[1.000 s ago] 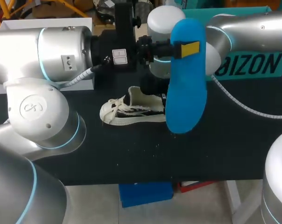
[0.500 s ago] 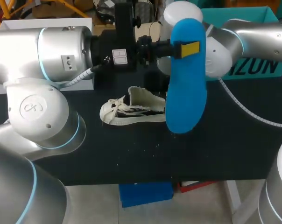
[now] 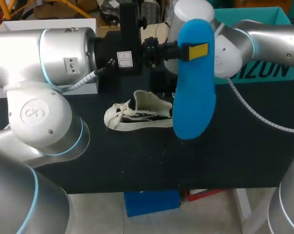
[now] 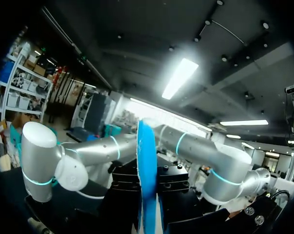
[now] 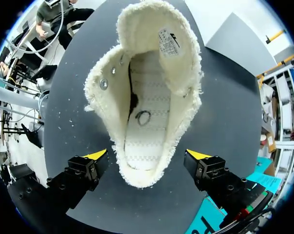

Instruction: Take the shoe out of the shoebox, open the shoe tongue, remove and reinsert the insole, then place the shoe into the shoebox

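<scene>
On the black table (image 3: 244, 151), the left arm (image 3: 64, 53) reaches across from the left and holds the blue insole (image 3: 194, 92) high over the middle. The insole hangs heel up, its broad face toward the near side. This keeps it clear of the shoe and, by the look of it, ready for reinsertion.

The right arm (image 3: 264, 34) comes in from the far right and bends down behind the insole, which hides its gripper in the head view. A white box (image 3: 49, 22) at the far left, partly hidden by the left arm, is probably where the shoe goes at the end.

The cream shoe (image 3: 137, 114) rests on the table just left of the hanging insole, toe to the left, well apart from that box. Seen from the right wrist, the shoe (image 5: 147, 97) has its tongue pulled back and its stitched footbed bare, so the opening is ready to take the insole.

The left gripper (image 3: 191, 51) pinches the insole near the heel. One yellow pad lies flat on the near face, and the left wrist view shows the insole (image 4: 147, 180) edge-on between the fingers.

The right gripper (image 5: 147, 156) is spread wide. Its fingertips (image 5: 96, 156) stand on either side of the shoe's heel without touching it, apparently placed to steady the shoe.
</scene>
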Action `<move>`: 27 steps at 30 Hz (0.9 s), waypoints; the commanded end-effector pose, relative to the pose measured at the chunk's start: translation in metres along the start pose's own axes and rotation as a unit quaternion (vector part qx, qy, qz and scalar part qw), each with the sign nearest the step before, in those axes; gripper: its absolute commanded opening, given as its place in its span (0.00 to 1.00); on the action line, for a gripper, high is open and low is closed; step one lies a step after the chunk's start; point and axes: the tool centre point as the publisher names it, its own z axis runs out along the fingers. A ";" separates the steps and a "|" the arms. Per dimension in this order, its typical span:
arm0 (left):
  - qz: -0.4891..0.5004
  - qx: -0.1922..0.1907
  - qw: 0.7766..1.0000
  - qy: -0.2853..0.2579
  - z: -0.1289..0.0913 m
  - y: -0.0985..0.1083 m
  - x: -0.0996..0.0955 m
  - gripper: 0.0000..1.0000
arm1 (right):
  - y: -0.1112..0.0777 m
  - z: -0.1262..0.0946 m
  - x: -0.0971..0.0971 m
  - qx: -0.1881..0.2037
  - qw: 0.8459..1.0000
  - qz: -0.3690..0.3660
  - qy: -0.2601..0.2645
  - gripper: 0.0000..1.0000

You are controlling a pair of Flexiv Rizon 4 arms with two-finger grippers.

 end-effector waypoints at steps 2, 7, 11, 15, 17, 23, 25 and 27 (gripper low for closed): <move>-0.001 -0.001 1.000 -0.003 0.001 0.001 0.001 0.00 | -0.010 0.006 0.002 -0.143 0.989 -0.032 0.004 1.00; -0.001 -0.001 1.000 -0.003 0.001 0.001 0.001 0.00 | -0.010 0.008 0.002 -0.188 0.981 -0.036 0.006 1.00; -0.001 -0.001 1.000 -0.003 0.001 0.001 0.001 0.00 | -0.011 0.011 0.000 -0.225 0.974 -0.030 0.000 1.00; -0.001 -0.001 1.000 -0.003 0.001 0.001 0.001 0.00 | -0.013 0.015 -0.002 -0.260 0.966 -0.017 -0.009 1.00; -0.001 -0.001 1.000 -0.003 0.001 0.001 0.001 0.00 | -0.014 0.018 -0.003 -0.272 0.962 -0.011 -0.012 1.00; -0.001 -0.001 1.000 -0.003 0.001 0.001 0.001 0.00 | -0.018 0.030 -0.004 -0.315 0.949 0.006 -0.016 1.00; -0.001 -0.001 1.000 -0.003 0.001 0.001 0.001 0.00 | -0.019 0.034 -0.004 -0.328 0.945 0.009 -0.013 1.00; -0.001 -0.001 1.000 -0.003 0.001 0.001 0.001 0.00 | -0.020 0.036 -0.004 -0.349 0.937 0.011 -0.015 1.00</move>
